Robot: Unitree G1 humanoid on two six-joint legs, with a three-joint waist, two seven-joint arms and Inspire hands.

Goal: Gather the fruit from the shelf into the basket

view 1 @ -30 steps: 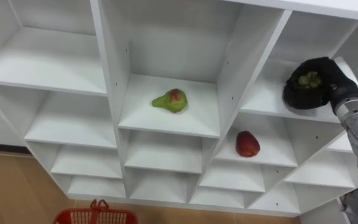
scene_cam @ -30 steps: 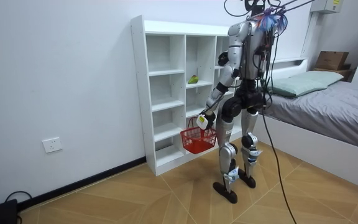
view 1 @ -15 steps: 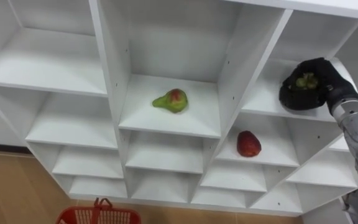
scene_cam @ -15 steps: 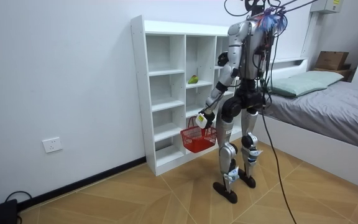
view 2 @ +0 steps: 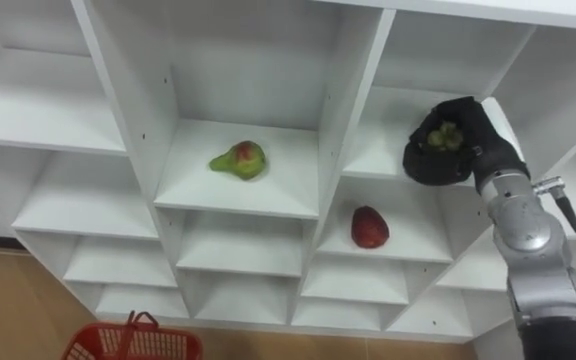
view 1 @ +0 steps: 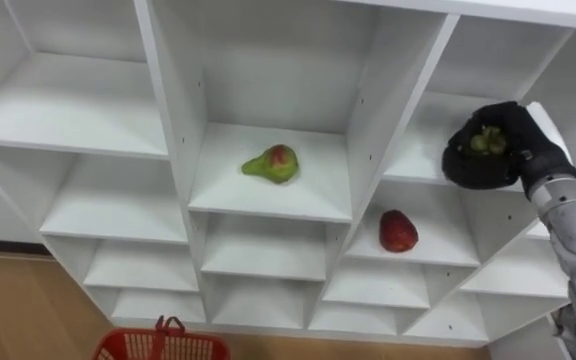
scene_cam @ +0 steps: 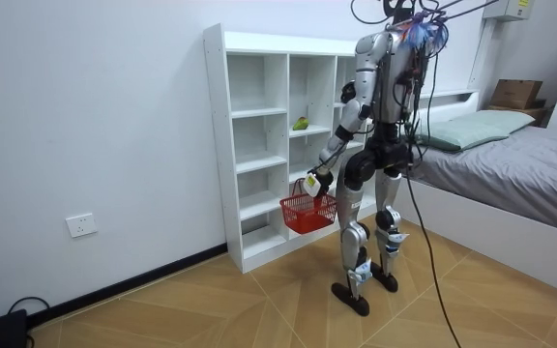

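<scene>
On my feed the robot stands close in front of the white closet [scene_cam: 219, 145], facing its shelves, with a bed behind it at the room view's right. The right robot hand [view 1: 505, 143] is up at the front of a compartment in the third column from the left, its dark fingers curled round a lumpy green fruit [view 1: 486, 140] that shows between them. I cannot tell whether the fruit rests on the shelf board or hangs clear of it. In the compartment directly below that one lies a red fruit [view 1: 398, 231], alone on its shelf. One column to the left, at about the level of the right robot hand, a green pear [view 1: 272, 163] with a red blush lies on its side near the middle of its shelf. The left robot hand [scene_cam: 313, 182] hangs low at the robot's side, closed round the handle of a red basket [scene_cam: 307, 211], which dangles in front of the lower shelves.
</scene>
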